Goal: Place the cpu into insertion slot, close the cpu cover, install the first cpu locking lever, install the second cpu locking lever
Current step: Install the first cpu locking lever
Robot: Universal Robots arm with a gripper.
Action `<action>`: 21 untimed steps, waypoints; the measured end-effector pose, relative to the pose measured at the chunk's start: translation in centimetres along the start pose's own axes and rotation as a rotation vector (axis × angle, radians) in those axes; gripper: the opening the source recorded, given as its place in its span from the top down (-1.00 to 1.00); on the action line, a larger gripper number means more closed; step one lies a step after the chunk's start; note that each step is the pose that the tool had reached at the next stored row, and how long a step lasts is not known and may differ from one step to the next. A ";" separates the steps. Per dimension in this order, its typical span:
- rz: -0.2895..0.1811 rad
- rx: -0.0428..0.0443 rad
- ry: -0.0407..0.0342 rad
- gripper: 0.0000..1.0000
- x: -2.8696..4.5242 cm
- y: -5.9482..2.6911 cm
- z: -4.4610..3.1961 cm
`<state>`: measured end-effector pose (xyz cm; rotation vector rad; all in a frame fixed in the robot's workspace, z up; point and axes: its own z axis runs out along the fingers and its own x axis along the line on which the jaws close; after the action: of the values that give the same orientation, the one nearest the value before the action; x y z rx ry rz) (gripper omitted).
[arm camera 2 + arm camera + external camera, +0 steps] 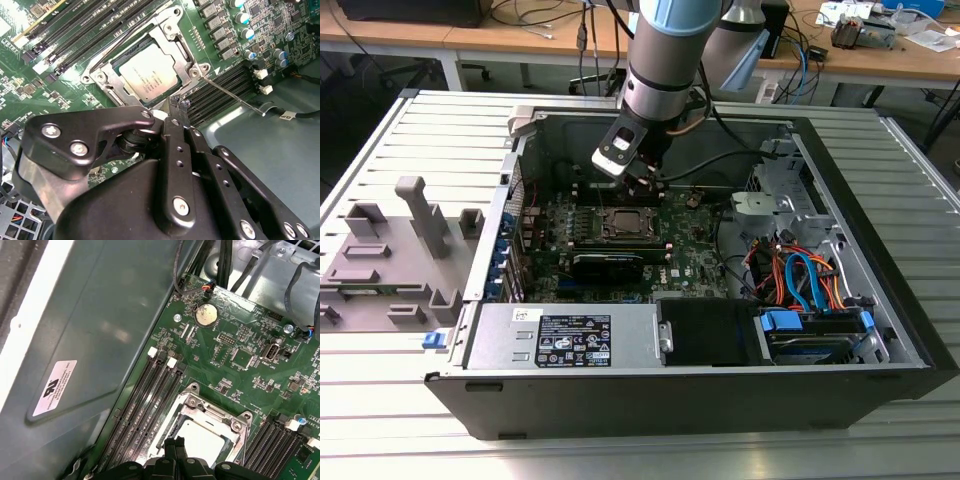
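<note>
Gripper [174, 106] is right down at the socket, tips drawn together, parked at the near edge of the cpu cover [171, 31], which lies flat like a frame around the cpu [150, 74]. The chip's silver top sits just beyond the tip. Off to one side of the tip, a thin locking lever [235, 97] angles out across the dark memory slots [210, 102] on the green board [75, 95], with its hooked end over the grey case floor [280, 165].

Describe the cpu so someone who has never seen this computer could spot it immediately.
Look inside the open computer case, at the green circuit board on its floor. Near the board's middle sits a silver metal frame, the cpu cover; the cpu is the flat silver-grey square inside it, unlike the long black slots alongside.
</note>
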<state>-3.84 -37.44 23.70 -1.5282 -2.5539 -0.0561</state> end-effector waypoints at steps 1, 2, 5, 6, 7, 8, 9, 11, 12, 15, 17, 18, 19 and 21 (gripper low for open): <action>-0.003 -0.0012 0.0029 0.79 0.00 0.00 0.00; -0.009 -0.0031 0.0076 0.79 0.00 0.00 0.00; -0.015 -0.0058 0.0142 0.79 0.00 0.00 0.00; -0.016 -0.0062 0.0152 0.79 0.00 0.00 0.00; -0.016 -0.0065 0.0158 0.79 0.00 0.00 0.00; -0.017 -0.0069 0.0169 0.79 0.00 0.00 0.00; -0.019 -0.0076 0.0185 0.79 0.00 0.00 0.00; -0.021 -0.0084 0.0204 0.79 0.00 0.00 0.00; -0.022 -0.0091 0.0220 0.79 0.00 0.00 0.00; -0.024 -0.0100 0.0242 0.79 0.00 0.00 0.00; -0.026 -0.0107 0.0260 0.79 0.00 0.00 0.00; -0.027 -0.0109 0.0267 0.79 0.00 0.00 0.00; -0.028 -0.0112 0.0274 0.79 0.00 0.00 0.00; -0.030 -0.0118 0.0288 0.79 0.00 0.00 0.00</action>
<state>-3.84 -37.44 23.70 -1.4829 -2.5583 -0.0962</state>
